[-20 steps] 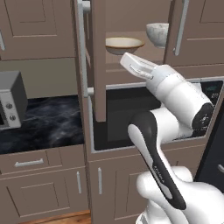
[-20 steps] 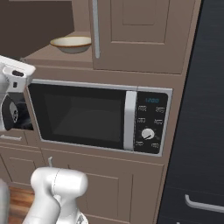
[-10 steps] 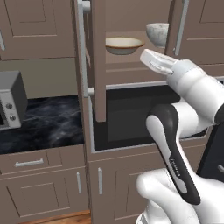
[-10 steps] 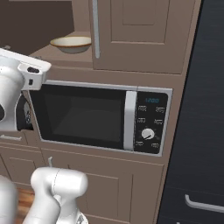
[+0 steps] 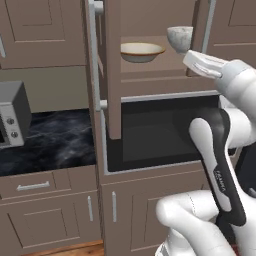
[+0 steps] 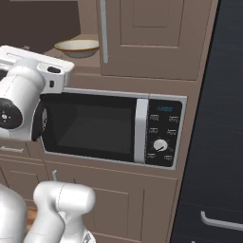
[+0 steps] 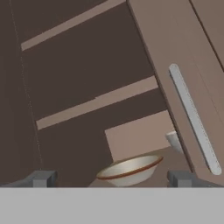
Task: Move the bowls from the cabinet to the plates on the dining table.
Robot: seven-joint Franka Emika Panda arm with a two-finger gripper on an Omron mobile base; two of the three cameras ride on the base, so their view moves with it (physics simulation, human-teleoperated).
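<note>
In the open cabinet (image 5: 112, 75), the cream bowl (image 5: 142, 51) with the tan-brown rim sits on the shelf, and the grey-white marbled bowl (image 5: 180, 37) stands to its right. My gripper (image 5: 192, 59) hangs open just in front of the shelf, below the marbled bowl and right of the cream one, touching neither. In the hand view the cream bowl (image 7: 129, 169) lies ahead between my gripper's (image 7: 111, 179) spread fingertips. The marbled bowl (image 7: 175, 140) peeks out from behind the door edge. The cream bowl (image 6: 78, 47) also shows in the right base view. The plates and dining table are out of view.
A built-in microwave (image 5: 150, 130) sits under the shelf, its control panel (image 6: 161, 135) on the right. The cabinet's right door carries a long grey bar handle (image 7: 194, 118) close to my hand. A grey microwave (image 5: 10, 120) stands on the marble counter (image 5: 50, 145) at left.
My arm has swung right and slightly up along the shelf front, from below the cream bowl to below the marbled bowl. The jaws have stayed open.
</note>
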